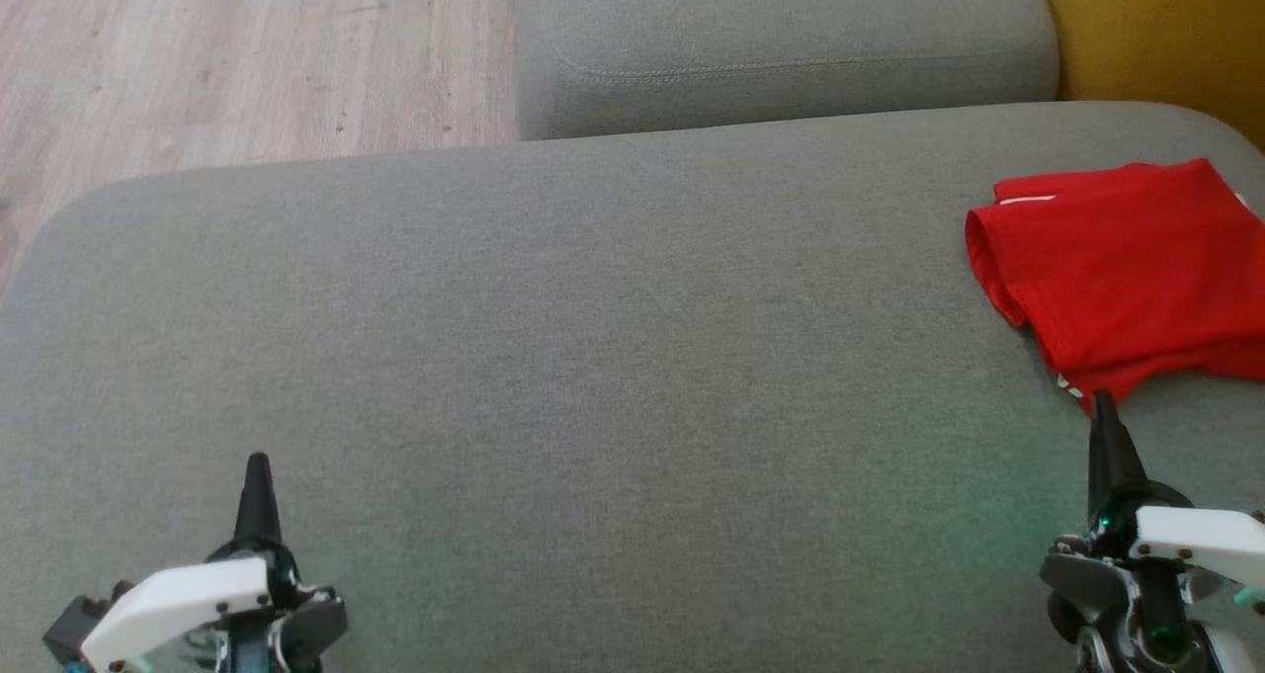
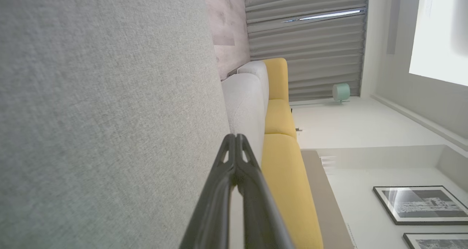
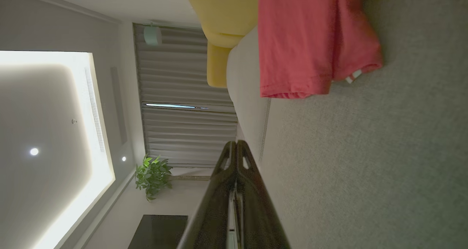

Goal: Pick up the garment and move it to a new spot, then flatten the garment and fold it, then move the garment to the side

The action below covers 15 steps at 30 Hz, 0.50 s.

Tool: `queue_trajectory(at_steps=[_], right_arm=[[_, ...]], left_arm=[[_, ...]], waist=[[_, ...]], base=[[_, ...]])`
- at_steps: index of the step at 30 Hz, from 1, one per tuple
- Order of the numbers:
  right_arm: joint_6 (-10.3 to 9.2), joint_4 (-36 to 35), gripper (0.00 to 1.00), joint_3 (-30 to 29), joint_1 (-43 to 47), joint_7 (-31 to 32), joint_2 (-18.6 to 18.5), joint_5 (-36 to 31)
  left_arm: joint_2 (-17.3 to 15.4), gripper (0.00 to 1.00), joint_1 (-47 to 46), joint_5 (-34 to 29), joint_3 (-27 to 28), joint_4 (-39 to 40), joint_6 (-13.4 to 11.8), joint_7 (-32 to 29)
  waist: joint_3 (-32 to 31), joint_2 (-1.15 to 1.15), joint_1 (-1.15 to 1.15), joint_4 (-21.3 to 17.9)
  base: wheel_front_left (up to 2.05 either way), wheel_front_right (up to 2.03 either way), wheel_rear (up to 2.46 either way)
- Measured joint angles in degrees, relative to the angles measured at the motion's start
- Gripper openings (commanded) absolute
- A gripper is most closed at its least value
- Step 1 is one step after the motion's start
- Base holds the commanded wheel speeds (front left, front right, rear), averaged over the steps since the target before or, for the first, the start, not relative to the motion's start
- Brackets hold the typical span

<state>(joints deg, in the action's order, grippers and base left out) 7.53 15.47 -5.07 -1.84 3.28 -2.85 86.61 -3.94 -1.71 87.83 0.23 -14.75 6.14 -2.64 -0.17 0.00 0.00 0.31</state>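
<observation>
1. My left hand (image 1: 258, 467) and right hand (image 1: 1103, 408) are both pinched together, empty.
2. The red garment (image 1: 1127, 258) lies folded at the sofa cushion's (image 1: 593, 357) right edge, just beside my right fingertips.
3. Risk: a snagged corner could drag the fold open.

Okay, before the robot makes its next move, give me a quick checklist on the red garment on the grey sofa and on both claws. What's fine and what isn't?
1. Red garment folded: ok, it lies in a flat folded stack.
2. Garment set to the side: ok, it sits at the right end of the grey cushion.
3. Whole garment on the cushion: cannot tell, its right edge leaves the head view.
4. Left claw empty: ok, shut on nothing.
5. Right claw free of the garment: ok, shut and empty; the right wrist view shows bare cushion between its tip and the hem.
</observation>
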Motion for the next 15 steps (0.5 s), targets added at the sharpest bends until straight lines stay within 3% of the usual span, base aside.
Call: queue_trajectory(at_steps=[8, 15], right_arm=[[0.0, 0.21, 0.0, -0.75, -0.51, 1.33, -0.02, 6.1], [0.0, 0.31, 0.0, -0.89, -1.41, 1.35, -0.02, 6.6]], left_arm=[[0.04, 0.0, -0.52, 5.61, 1.71, -0.84, 0.9, -1.45], [0.08, 0.0, -1.48, 6.03, 1.83, -0.87, 0.96, -1.89]], waist=[[0.36, 0.0, 0.0, -0.32], [0.36, 0.0, 0.0, -0.32]], base=[[0.0, 0.0, 0.0], [0.0, 0.0, 0.0]])
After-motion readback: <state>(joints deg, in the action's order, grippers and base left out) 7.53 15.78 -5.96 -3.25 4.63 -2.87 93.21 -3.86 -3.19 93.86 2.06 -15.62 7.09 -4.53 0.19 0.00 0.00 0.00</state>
